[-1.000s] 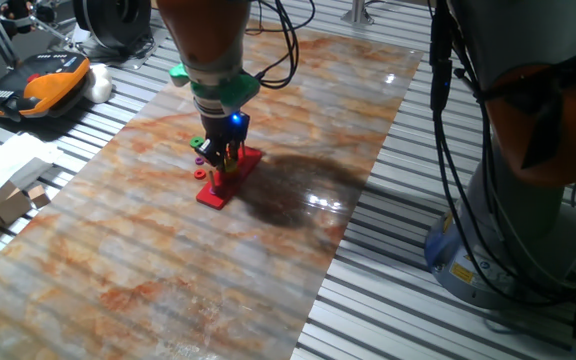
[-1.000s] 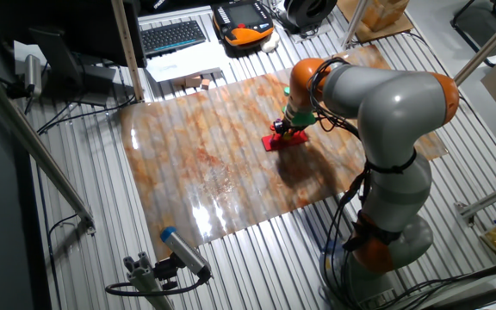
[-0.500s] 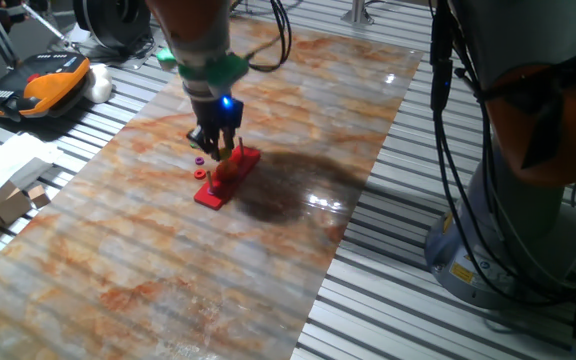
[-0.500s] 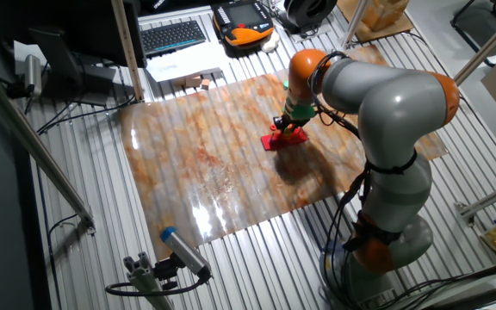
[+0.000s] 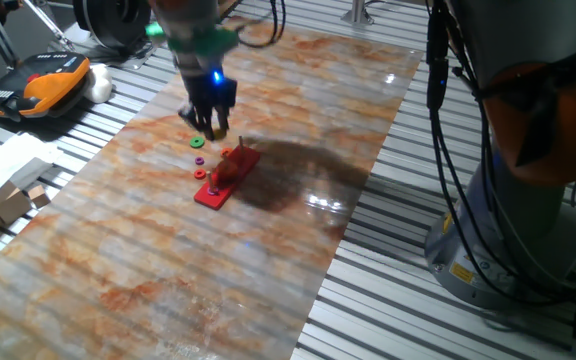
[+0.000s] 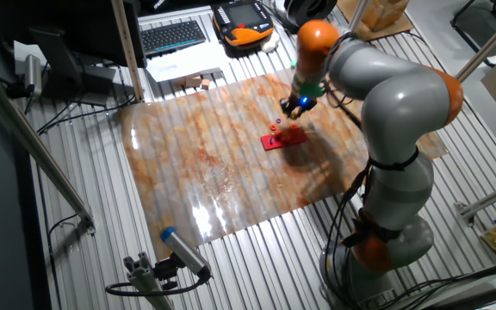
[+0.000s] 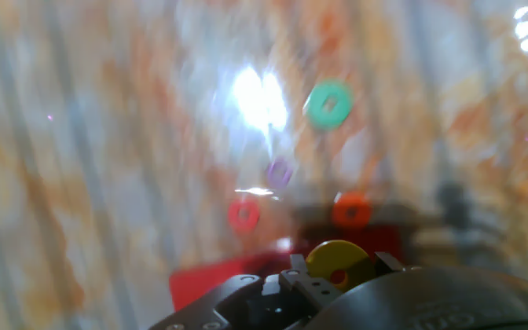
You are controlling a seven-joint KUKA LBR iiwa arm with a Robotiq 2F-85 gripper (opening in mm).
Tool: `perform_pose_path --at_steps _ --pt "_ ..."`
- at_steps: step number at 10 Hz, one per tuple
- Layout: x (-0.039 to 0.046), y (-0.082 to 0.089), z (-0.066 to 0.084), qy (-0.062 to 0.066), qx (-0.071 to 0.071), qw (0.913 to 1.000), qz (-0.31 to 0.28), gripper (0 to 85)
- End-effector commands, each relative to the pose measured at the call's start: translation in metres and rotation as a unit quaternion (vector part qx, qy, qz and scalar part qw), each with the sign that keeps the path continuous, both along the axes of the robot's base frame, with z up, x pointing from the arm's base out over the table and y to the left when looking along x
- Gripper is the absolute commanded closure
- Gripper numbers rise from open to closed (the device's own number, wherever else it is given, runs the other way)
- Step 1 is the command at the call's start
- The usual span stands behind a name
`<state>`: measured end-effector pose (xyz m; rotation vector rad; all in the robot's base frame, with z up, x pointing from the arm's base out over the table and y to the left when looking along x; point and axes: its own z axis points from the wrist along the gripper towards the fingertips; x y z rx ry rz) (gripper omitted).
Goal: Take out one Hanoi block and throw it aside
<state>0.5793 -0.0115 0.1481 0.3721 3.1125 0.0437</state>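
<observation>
Item: marbled surface (image 5: 298,120), contents left to right in the hand view.
- Red ring (image 7: 243,215), lying flat.
- Purple ring (image 7: 279,171), small, flat.
- Green ring (image 7: 328,104), flat, toward the far edge.
- Orange ring (image 7: 351,210), by the red Hanoi base (image 5: 227,177).
- Yellow Hanoi block (image 7: 336,260), pinched in the pincer (image 7: 324,273), raised above the surface near the loose rings.

Step in hand, judged: carry and discard. Best released over bare marble, apart from base and rings.

Views: the hand view shows the yellow block gripped, though blurred; the fixed views show the pincer (image 5: 208,118) lifted beside the base, near the surface's middle.
</observation>
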Motion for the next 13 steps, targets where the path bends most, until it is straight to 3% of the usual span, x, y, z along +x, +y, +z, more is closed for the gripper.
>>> perform_pose_path --at_steps 1,2,4,6,7,8,10,13 --pt "0.0143 -0.014 0.0 -0.005 -0.001 1.0 -0.004 51.0" --pt "0.0163 -0.015 -0.003 -0.006 -0.002 0.9999 -0.012 34.0" --pt "0.0143 -0.01 -0.003 -0.001 -0.003 0.9997 -0.023 34.0" --pt "0.0077 -0.001 0.002 0.015 0.013 0.9998 -0.009 34.0" --pt "0.0017 0.005 0.007 0.038 0.034 0.9987 0.006 68.0" --pt "-0.0088 0.013 0.013 0.05 0.041 0.9979 0.008 68.0" --pt "-0.0393 0.034 0.021 0.045 0.003 0.9989 0.013 68.0" --pt "-0.0724 0.043 0.029 0.047 0.002 0.9986 0.024 68.0"
